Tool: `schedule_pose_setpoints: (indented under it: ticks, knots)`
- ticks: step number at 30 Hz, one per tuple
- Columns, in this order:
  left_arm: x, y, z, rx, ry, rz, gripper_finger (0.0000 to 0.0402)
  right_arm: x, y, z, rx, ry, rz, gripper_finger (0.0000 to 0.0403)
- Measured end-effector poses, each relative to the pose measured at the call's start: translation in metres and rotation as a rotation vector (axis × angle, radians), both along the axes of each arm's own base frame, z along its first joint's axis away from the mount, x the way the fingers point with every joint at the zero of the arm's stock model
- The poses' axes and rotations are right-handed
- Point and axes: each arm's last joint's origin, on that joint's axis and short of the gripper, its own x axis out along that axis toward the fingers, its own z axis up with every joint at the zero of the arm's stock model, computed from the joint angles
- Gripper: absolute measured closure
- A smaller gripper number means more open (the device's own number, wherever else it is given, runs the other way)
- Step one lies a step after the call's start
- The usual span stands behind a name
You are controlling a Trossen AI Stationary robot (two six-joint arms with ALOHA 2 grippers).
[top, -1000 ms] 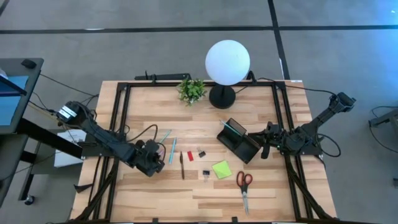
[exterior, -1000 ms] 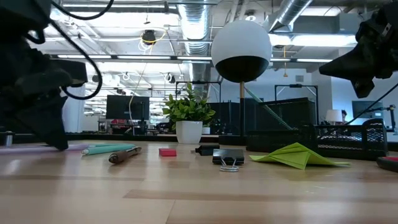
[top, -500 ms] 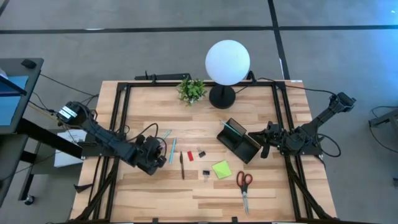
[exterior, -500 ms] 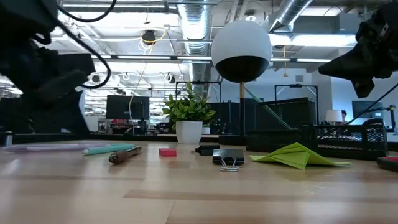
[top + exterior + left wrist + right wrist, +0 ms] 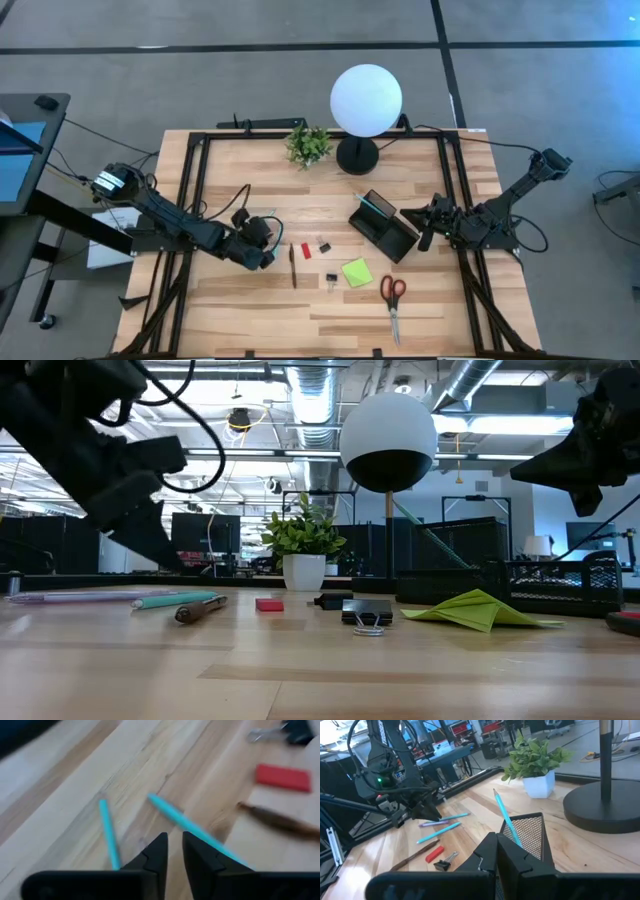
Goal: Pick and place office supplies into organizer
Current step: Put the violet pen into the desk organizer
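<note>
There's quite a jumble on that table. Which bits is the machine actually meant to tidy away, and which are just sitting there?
For the job:
- organizer, one teal pen already standing in it
- teal pens
- dark pen
- small red piece
- black clips
- green sticky-note pad
- scissors

Just sitting there:
- globe lamp
- potted plant

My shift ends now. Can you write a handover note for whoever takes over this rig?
Left pincer: slightly open, empty, hovering over two loose teal pens.
Right pincer: shut, empty, beside the organizer.
Done: one teal pen stands in the organizer.
Left, all on the table: the loose teal pens, pink pen, dark pen, red piece, two clips, sticky pad, scissors.
</note>
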Motion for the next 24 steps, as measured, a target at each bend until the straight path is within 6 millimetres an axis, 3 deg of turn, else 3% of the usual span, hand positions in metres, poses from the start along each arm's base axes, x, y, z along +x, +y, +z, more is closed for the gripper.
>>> schedule_pose_setpoints:
  ticks: [10,24]
  knots:
    - [-0.023,0.007,-0.008,-0.011,0.142,0.181,0.0248,0.0,0.0,0.0,0.001,0.0,0.002,0.0403]
    - [-0.031,-0.013,-0.008,-0.028,0.134,0.085,0.0196,0.0,0.0,0.0,0.001,0.0,0.002,0.0403]
